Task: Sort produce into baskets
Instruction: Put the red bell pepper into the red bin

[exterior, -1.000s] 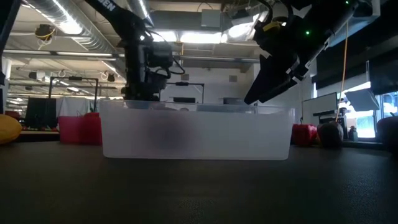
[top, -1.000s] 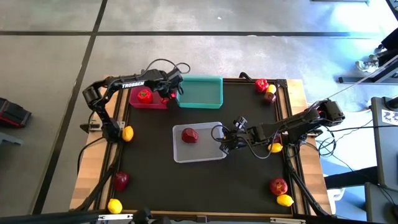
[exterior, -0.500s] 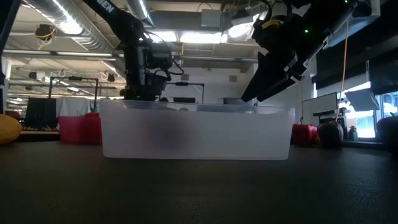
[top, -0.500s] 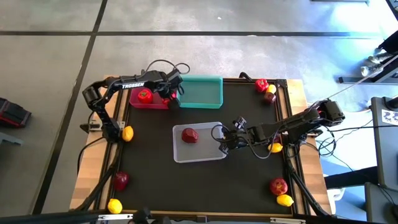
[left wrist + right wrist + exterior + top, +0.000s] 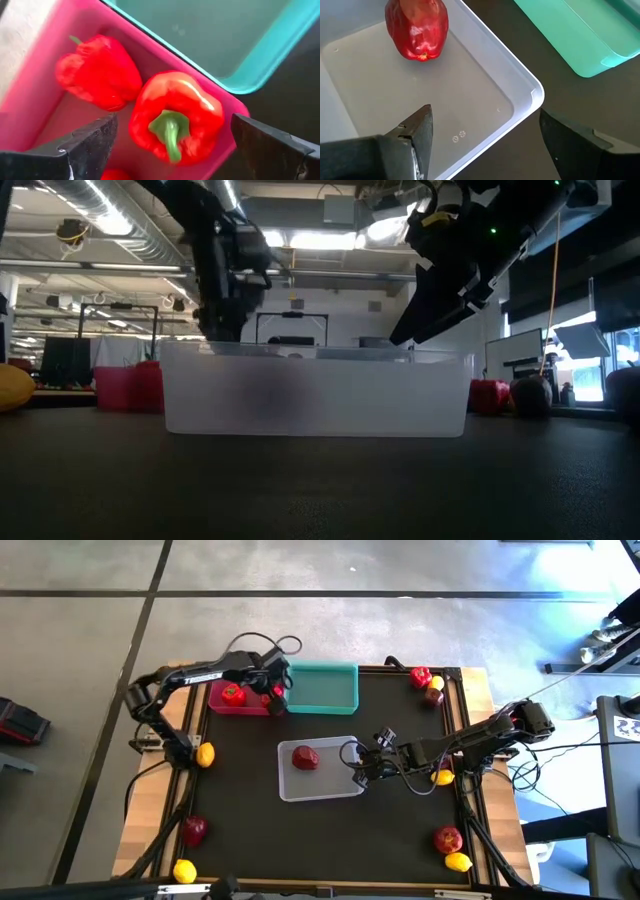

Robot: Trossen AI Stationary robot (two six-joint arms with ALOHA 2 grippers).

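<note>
Left gripper (image 5: 272, 692) is hanging wide open and empty over the shallow pink plastic tray (image 5: 30, 75), just above a glossy red bell pepper (image 5: 175, 117) lying in it beside another pepper (image 5: 97, 70).

Right gripper (image 5: 362, 768) is hovering, jaws spread and empty, over the translucent grey-white tray (image 5: 325, 788) holding one dark red apple (image 5: 305, 756); the teal tray (image 5: 322, 687) is sitting empty. Judging by this, each arm next needs loose fruit such as the yellow lemon (image 5: 204, 753) waiting off the black mat (image 5: 250, 830); a strip-lit workshop is showing behind.

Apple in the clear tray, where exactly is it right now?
In the high view the apple lies in the left half of the translucent tray at table centre. The right end effector hovers open over the tray's right edge, apart from it.
</note>
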